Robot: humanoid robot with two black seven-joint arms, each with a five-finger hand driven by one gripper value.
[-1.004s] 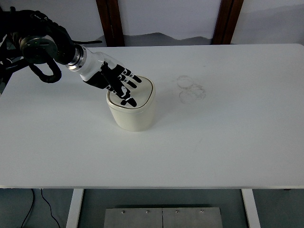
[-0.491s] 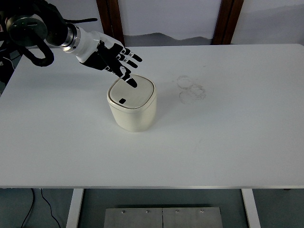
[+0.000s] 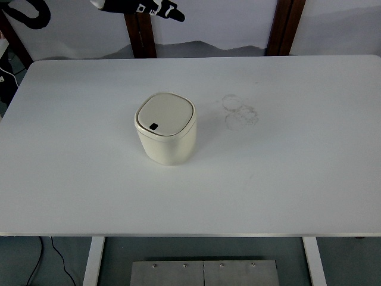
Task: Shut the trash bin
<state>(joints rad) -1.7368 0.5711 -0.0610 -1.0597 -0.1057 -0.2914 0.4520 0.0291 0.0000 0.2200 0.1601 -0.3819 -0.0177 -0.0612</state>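
A small cream trash bin (image 3: 166, 130) stands on the white table (image 3: 286, 167), left of centre. Its lid lies flat and shut, with a small dark button at the front edge. My left hand (image 3: 156, 8) is at the picture's top edge, high above and behind the bin, with the black fingers and part of the palm showing, stretched out and holding nothing. The right arm does not show.
Faint ring marks (image 3: 239, 111) stain the table to the right of the bin. Two dark wooden posts (image 3: 282, 27) stand behind the table's far edge. A cable (image 3: 53, 256) hangs under the table at lower left.
My left hand has lifted off the bin's lid and moved up and back to the picture's top edge. The bin has not moved and its lid stays shut.
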